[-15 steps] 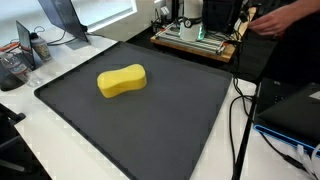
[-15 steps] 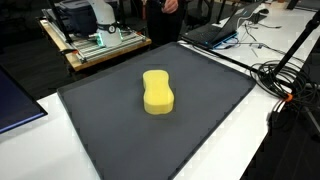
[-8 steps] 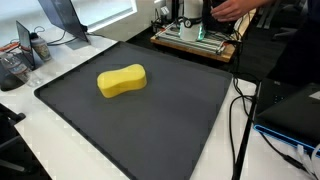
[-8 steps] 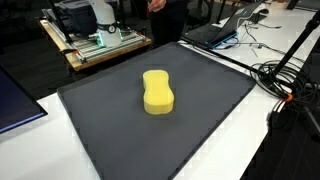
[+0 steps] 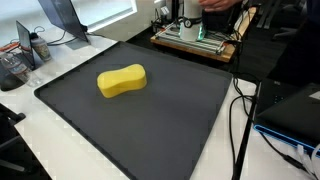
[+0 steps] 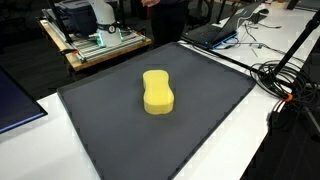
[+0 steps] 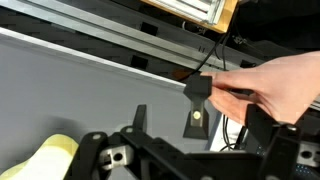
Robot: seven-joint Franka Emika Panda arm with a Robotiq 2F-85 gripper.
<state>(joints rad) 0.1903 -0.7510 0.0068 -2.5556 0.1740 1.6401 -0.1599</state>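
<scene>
In the wrist view my gripper (image 7: 198, 128) is open, with its two dark fingers wide apart above a dark grey mat (image 7: 90, 90). A person's hand (image 7: 275, 85) reaches in from the right. It holds a small black piece (image 7: 197, 118) with a pale round dot between my fingers. I cannot tell whether the piece touches a finger. A yellow sponge (image 7: 45, 157) shows at the lower left of that view. In both exterior views the sponge (image 5: 121, 80) (image 6: 157, 91) lies flat on the mat (image 5: 180, 120) (image 6: 210, 110). The gripper is out of both exterior views, but the lower part of the arm shows in both.
A wooden cart with equipment (image 5: 195, 38) (image 6: 95, 45) stands behind the mat. A person (image 6: 168, 18) stands at it. Cables (image 5: 240, 120) (image 6: 285, 75) run along one side of the mat. A laptop (image 6: 215, 30) and a monitor (image 5: 62, 15) sit near the edges.
The person's arm at the top of an exterior view has shifted left over the cart. The sponge has not moved.
</scene>
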